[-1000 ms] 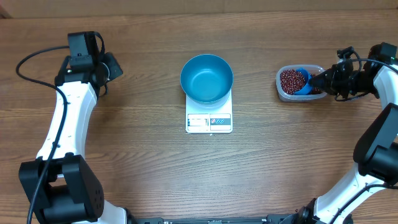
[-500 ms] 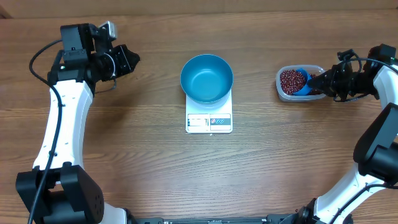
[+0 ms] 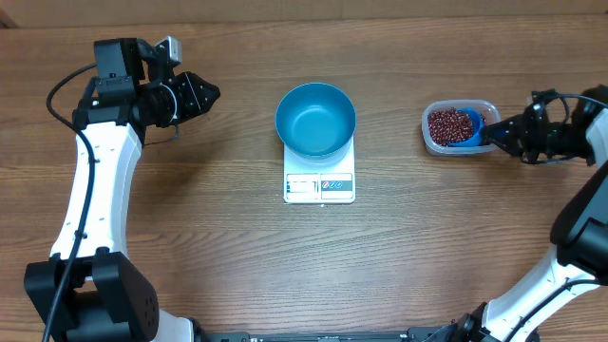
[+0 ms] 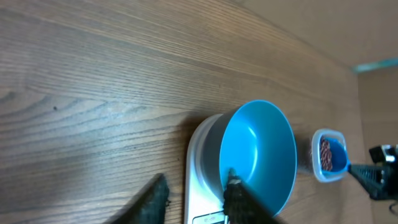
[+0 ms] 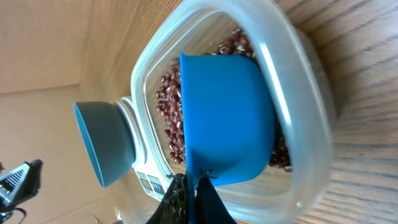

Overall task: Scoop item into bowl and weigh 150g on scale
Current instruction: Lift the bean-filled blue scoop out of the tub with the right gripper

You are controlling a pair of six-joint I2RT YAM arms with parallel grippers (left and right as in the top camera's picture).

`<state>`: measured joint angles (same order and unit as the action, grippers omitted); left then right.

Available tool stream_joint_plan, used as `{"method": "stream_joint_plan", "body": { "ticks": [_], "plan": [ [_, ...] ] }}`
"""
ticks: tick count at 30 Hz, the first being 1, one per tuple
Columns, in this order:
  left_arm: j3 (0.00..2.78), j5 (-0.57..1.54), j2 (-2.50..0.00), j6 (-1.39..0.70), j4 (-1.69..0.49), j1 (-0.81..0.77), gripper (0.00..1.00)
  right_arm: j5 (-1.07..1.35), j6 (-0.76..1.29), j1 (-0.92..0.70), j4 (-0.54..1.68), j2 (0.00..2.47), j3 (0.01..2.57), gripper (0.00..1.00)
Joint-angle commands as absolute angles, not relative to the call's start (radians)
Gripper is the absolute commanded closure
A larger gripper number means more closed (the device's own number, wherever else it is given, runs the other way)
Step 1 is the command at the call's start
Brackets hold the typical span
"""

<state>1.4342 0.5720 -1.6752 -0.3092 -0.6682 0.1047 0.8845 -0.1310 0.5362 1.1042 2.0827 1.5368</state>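
Observation:
The blue bowl (image 3: 315, 119) stands empty on the white scale (image 3: 319, 186) at mid-table. Red-brown beans (image 3: 448, 124) fill a clear tub (image 3: 429, 139) on the right. My right gripper (image 3: 496, 132) is shut on the handle of a small blue scoop (image 3: 474, 125) whose cup lies at the tub's right end. In the right wrist view the scoop (image 5: 227, 118) rests over the beans (image 5: 166, 102), gripper (image 5: 193, 186) pinching its handle. My left gripper (image 3: 211, 93) hovers left of the bowl, open and holding nothing. The left wrist view shows its fingertips (image 4: 193, 196) apart before the bowl (image 4: 261, 155) and scale (image 4: 200, 177).
Bare wooden tabletop surrounds the scale. The tub (image 4: 328, 155) and right arm (image 4: 376, 177) sit at the far right of the left wrist view. The back table edge runs along the top of the overhead view.
My left arm swung toward the bowl and its jaws opened. My right gripper drew the scoop rightward to the tub's right end.

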Motion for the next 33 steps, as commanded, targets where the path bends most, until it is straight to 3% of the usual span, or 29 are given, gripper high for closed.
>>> {"method": "stream_joint_plan", "body": {
  "ticks": [1, 4, 7, 33],
  "plan": [
    [1.456, 0.548, -1.654, -0.295, -0.674, 0.104, 0.52, 0.932, -0.148, 0.558, 1.112, 2.090, 1.525, 0.96],
    [1.456, 0.542, -1.654, -0.295, -0.676, 0.104, 0.35, 1.002, -0.162, 0.573, 1.109, 2.090, 1.525, 0.96],
    [1.456, 0.542, -1.654, -0.295, -0.680, 0.104, 0.01, 1.015, -0.162, 0.588, 1.105, 2.090, 1.525, 0.96],
    [1.456, 0.542, -1.654, -0.295, -0.680, 0.104, 0.00, 1.148, -0.239, 0.619, 1.180, 2.090, 1.541, 0.96]
  ]
}}
